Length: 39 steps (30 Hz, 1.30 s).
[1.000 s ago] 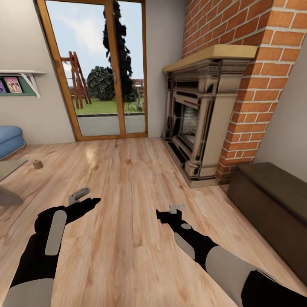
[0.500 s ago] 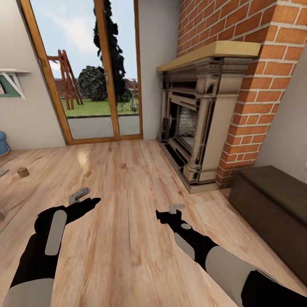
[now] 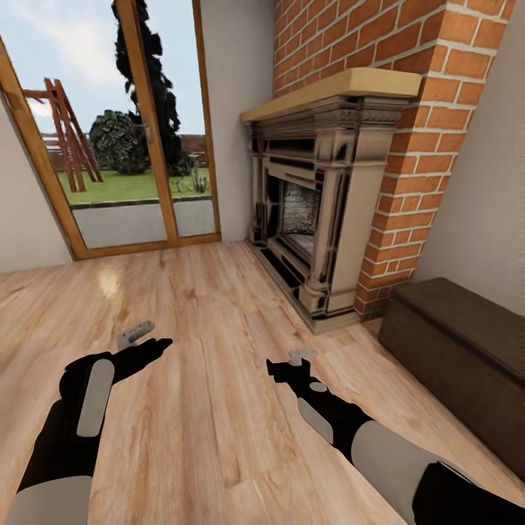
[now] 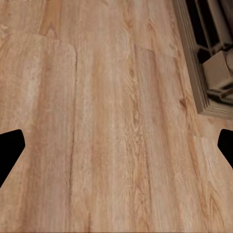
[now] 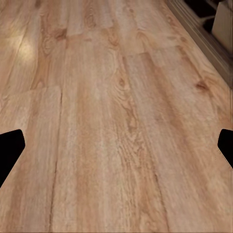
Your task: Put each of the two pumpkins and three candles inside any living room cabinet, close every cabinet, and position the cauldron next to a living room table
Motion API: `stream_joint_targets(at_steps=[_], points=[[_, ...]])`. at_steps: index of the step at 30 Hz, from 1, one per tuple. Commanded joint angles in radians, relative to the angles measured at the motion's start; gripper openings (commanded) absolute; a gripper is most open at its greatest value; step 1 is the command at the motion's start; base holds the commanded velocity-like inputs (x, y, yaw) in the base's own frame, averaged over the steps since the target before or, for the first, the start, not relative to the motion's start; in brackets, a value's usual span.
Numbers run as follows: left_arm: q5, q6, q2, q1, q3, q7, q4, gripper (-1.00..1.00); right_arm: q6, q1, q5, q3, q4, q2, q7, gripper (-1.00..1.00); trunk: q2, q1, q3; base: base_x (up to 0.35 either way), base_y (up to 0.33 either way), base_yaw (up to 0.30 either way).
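Note:
The dark brown low cabinet (image 3: 456, 343) stands against the right wall beyond the brick chimney, and no drawer stands out from it. My left gripper (image 3: 143, 340) hovers open over bare wood floor, with nothing between its fingers; the left wrist view has its black fingertips (image 4: 10, 145) far apart. My right gripper (image 3: 293, 361) is also open and empty above the floor, with fingertips (image 5: 10, 145) wide apart. It is roughly an arm's reach short of the cabinet's near end. The pumpkins, candles, cauldron and table are out of view.
A stone fireplace (image 3: 313, 211) with a brick chimney (image 3: 408, 146) juts out ahead on the right, its plinth on the floor. A glass patio door (image 3: 117, 146) fills the far wall. Light wood floor (image 3: 211, 306) stretches ahead.
The camera has swung to the right. The shelf, blue seat and small beige cylinder on the floor slid out at the left. The arms hold the same pose.

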Motion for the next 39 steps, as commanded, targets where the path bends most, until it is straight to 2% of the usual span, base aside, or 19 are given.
stream_joint_targets(at_steps=[1,39], points=[[0.011,0.004,0.000,0.000,0.000,0.009,-0.001,1.00,-0.005,-0.002,-0.010,0.009,0.001,0.000,-0.006,1.00,0.000,0.000,-0.001,0.208,0.261,-0.263],[0.011,0.004,0.000,-0.001,0.000,0.009,0.000,1.00,0.010,-0.002,-0.025,0.002,0.010,-0.002,0.000,1.00,0.000,0.000,-0.001,0.207,0.243,-0.265]])
